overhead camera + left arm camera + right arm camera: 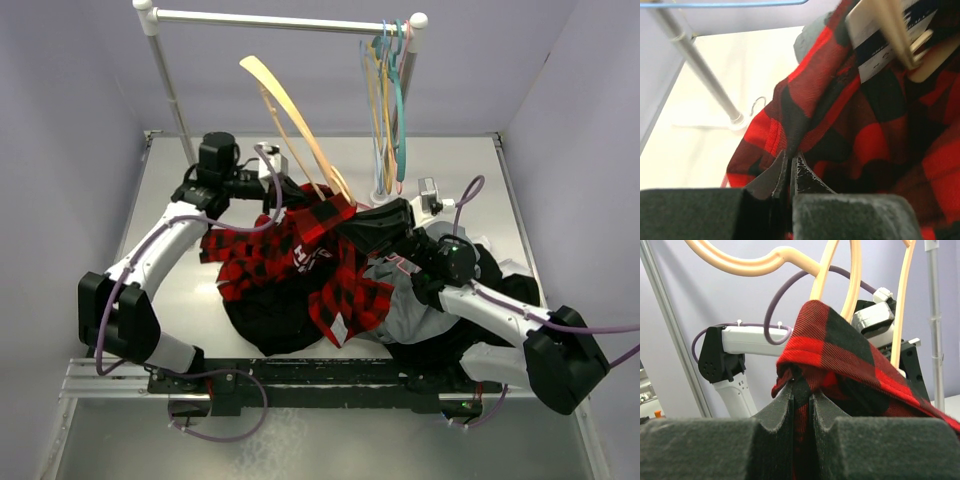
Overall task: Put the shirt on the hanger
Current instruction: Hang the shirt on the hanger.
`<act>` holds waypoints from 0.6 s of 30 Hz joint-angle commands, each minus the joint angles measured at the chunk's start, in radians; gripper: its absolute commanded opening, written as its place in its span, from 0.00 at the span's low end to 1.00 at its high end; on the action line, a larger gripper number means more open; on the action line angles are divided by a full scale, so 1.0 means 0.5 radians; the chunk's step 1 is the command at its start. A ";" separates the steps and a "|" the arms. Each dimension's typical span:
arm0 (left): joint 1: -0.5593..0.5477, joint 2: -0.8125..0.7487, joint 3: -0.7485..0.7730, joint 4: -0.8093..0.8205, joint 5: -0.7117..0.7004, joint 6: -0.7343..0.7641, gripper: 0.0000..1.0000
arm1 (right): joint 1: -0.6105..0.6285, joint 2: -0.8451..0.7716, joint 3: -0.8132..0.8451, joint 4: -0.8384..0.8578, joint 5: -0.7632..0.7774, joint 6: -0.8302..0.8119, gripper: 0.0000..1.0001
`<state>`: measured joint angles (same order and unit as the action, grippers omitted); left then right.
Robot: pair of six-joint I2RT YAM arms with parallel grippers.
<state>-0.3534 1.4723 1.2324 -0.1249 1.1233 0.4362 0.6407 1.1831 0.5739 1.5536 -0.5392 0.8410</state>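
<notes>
The red-and-black plaid shirt (300, 262) lies bunched in the middle of the table, with its collar end lifted. The pale tan hanger (285, 105) sticks up and back out of the lifted part. My left gripper (277, 198) is at the shirt's back left edge. In the left wrist view it (790, 156) is shut, with a dark fold of the shirt (840, 115) running into the tips. The hanger's bar (895, 35) crosses a white label there. My right gripper (801, 388) is shut on a raised fold of shirt (840, 350), under the hanger's loops (852, 290).
A white clothes rail (280, 19) stands at the back, and several coloured hangers (392, 90) hang at its right end. Its pole (705, 75) is close to my left gripper. A grey garment (412, 310) and a black garment (270, 322) lie under and beside the shirt.
</notes>
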 commanded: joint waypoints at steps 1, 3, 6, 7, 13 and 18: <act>0.341 -0.091 0.071 0.036 0.165 0.006 0.00 | -0.012 -0.111 0.054 0.648 0.074 -0.049 0.00; 0.461 -0.098 0.162 -0.104 0.222 0.106 0.00 | -0.021 -0.128 0.029 0.648 0.079 -0.049 0.00; 0.526 -0.102 0.318 -0.330 0.284 0.235 0.00 | -0.037 -0.146 -0.007 0.648 0.079 -0.050 0.00; 0.533 -0.104 0.356 -0.368 0.282 0.256 0.00 | -0.042 -0.150 -0.015 0.648 0.076 -0.050 0.00; 0.543 -0.075 0.539 -0.493 0.264 0.303 0.00 | -0.045 -0.174 -0.044 0.640 0.017 -0.036 0.00; 0.610 -0.062 0.683 -0.776 0.268 0.548 0.00 | -0.069 -0.227 -0.066 0.563 -0.351 -0.060 0.00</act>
<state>-0.1059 1.4471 1.4967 -0.4198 1.2842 0.5777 0.6182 1.1282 0.5396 1.5097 -0.5652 0.8330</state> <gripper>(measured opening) 0.012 0.132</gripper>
